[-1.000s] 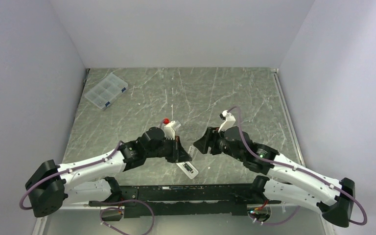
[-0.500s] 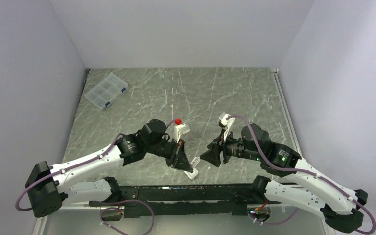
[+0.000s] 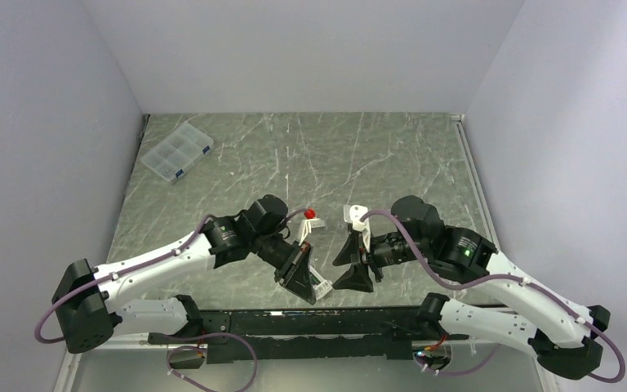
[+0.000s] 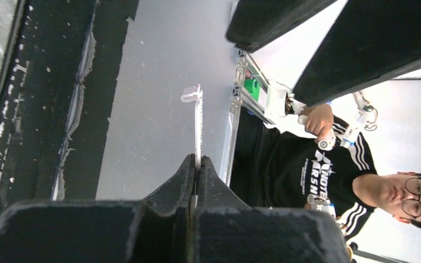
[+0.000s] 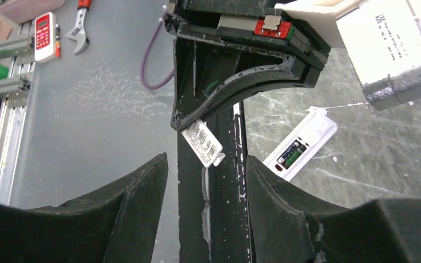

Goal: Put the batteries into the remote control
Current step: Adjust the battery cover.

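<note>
Loading appears largely complete. The remote control (image 5: 306,141) lies back-up on the worktop (image 5: 373,159), close to the near edge, with its battery recess uncovered. Dark, green-tinted batteries (image 5: 291,155) sit inside the recess. Whether both cells are present and fully seated cannot be told at this size.

Left end effector (image 4: 197,163): clenched on a small white flat cover piece (image 4: 198,118). The piece is gripped by one end and held edge-on above the worktop, apart from the remote control. Its printed label faces the right wrist camera.

Right end effector (image 5: 205,159): released, jaws apart, nothing gripped. It faces the left end effector and the cover piece at close range and touches neither.

Status, as a judgement: battery insertion looks done. The remaining work, if required, is to close the recess by aligning the cover piece with the opening on the remote control and pressing it home. No loose cell is seen on the worktop.
</note>
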Robot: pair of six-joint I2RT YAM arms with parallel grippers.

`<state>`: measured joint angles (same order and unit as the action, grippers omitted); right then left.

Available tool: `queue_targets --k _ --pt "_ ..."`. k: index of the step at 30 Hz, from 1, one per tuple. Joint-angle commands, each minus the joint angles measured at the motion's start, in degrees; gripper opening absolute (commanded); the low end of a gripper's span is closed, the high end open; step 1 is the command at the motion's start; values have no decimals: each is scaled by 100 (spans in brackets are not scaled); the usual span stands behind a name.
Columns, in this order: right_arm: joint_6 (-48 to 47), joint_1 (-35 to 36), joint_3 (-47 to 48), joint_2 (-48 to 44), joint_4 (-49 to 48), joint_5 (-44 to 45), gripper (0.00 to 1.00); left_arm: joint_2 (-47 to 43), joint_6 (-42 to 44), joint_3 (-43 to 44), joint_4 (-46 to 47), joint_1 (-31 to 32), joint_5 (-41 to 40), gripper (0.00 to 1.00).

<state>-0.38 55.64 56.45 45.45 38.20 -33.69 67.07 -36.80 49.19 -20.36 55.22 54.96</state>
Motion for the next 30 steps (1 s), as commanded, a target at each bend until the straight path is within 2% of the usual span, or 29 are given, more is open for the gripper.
queue_targets --k 1,15,22,30 --pt "-383 34 150 142 28 -451 56 -115 208 305 -245 17 427 0" --pt "142 325 -462 210 -1088 -343 54 -214 21 171 145 17 502 0" --pt "257 492 -506 337 -1254 -353 48 -264 41 178 138 15 487 0" --pt "259 682 -472 421 -1209 -270 34 -282 82 195 98 15 468 0"
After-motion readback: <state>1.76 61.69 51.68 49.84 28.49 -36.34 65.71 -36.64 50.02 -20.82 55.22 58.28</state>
